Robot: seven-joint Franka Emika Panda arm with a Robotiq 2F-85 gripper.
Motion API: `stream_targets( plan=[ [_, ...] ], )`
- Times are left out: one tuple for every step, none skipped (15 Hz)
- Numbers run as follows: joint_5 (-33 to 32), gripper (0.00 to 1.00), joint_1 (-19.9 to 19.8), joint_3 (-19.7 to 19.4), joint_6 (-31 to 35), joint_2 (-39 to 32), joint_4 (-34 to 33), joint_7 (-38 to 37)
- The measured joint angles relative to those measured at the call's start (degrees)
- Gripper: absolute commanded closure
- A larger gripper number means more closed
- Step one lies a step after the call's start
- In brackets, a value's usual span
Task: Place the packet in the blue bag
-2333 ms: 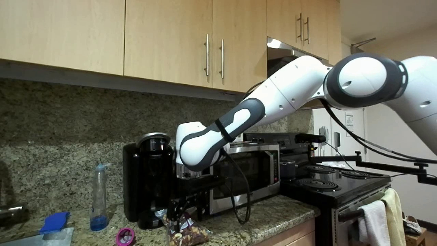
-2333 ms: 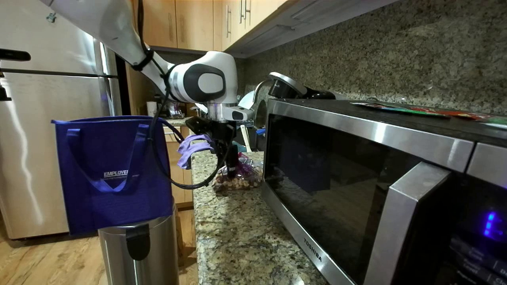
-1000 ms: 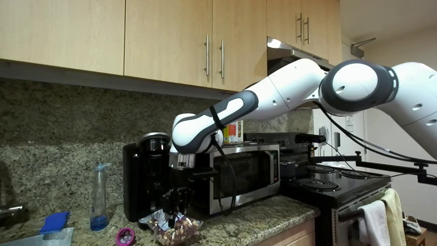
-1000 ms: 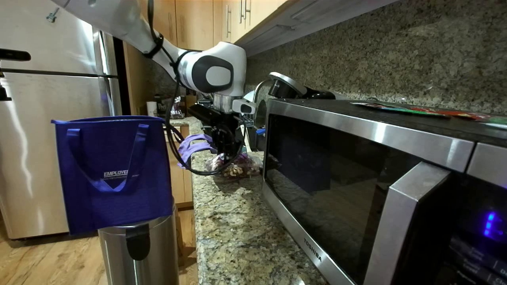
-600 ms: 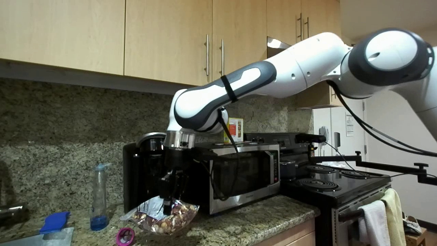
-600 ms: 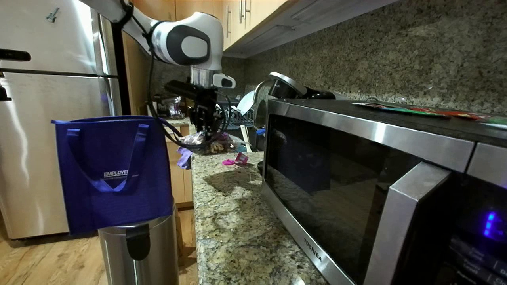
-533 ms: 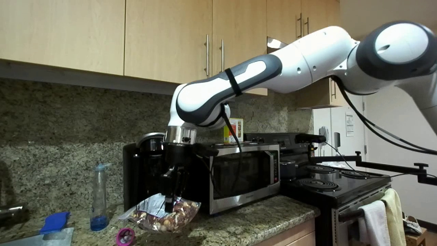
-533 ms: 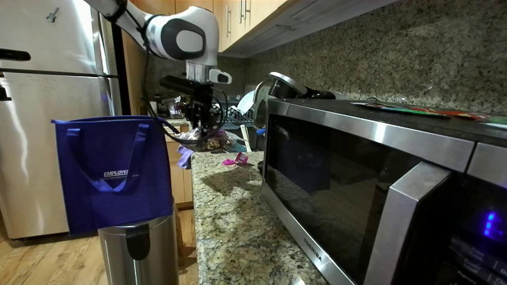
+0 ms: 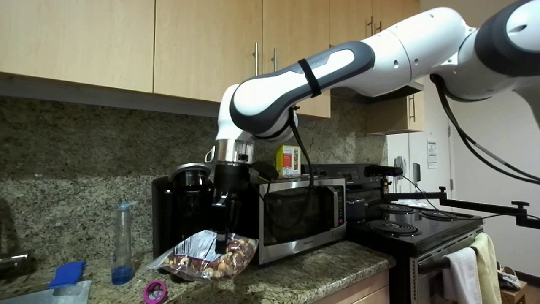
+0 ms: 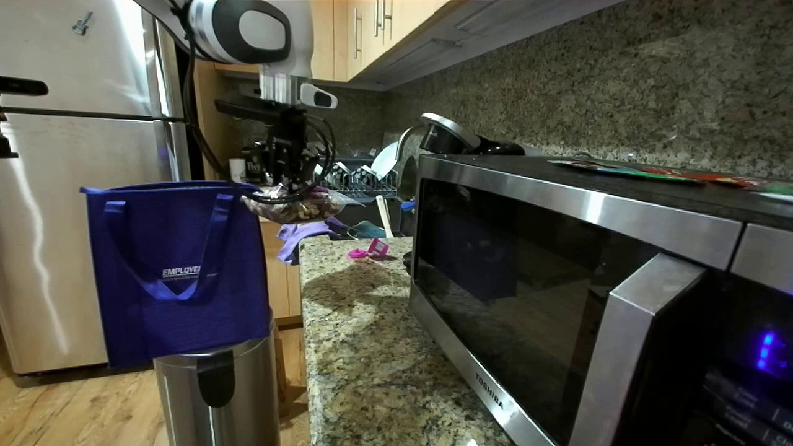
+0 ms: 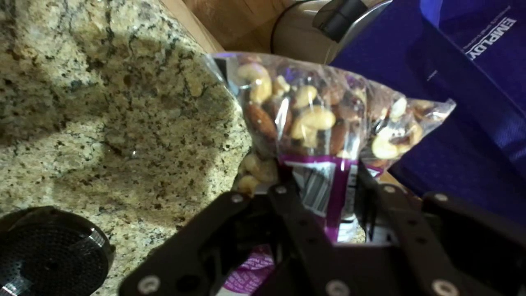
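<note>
Tool: we see it pinching the packet.
Packet: held aloft, off the tabletop, outside the blue bag.
Blue bag: upright, we see, near the tabletop's edge.

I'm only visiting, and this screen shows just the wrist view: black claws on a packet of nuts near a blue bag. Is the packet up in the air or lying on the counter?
Observer: Up in the air; in an exterior view the packet hangs clear of the counter.
Visitor: High enough to drop it in?
Observer: Maybe not; there it shows mostly lower than the top of the blue bag, though depth is unclear.
Visitor: Anything I'm missing?
Observer: A small pink item on the counter.
</note>
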State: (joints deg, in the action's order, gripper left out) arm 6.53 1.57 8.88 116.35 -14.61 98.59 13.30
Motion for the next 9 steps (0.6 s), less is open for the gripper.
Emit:
stream_targets(
  plan=[
    [0.0,0.89,0.1,-0.06,0.0,-0.15,-0.02,0.0],
    [-0.33,0.89,0.38,-0.08,0.0,-0.3,-0.04,0.0],
    [-0.56,0.89,0.94,-0.07,0.01,-0.38,-0.11,0.0],
    [-0.74,0.89,1.79,0.04,0.01,-0.38,-0.2,0.0],
    [-0.93,0.89,2.85,0.27,0.06,-0.32,-0.29,0.0],
    [-1.02,0.89,4.02,0.67,0.18,-0.25,-0.32,0.0],
    [-1.18,0.89,5.26,1.16,0.5,-0.22,-0.31,0.0],
    [-1.26,0.89,6.49,1.66,1.08,-0.2,-0.25,0.0],
    [-1.44,0.89,7.64,2.12,1.96,-0.19,-0.16,-0.03]
  ],
)
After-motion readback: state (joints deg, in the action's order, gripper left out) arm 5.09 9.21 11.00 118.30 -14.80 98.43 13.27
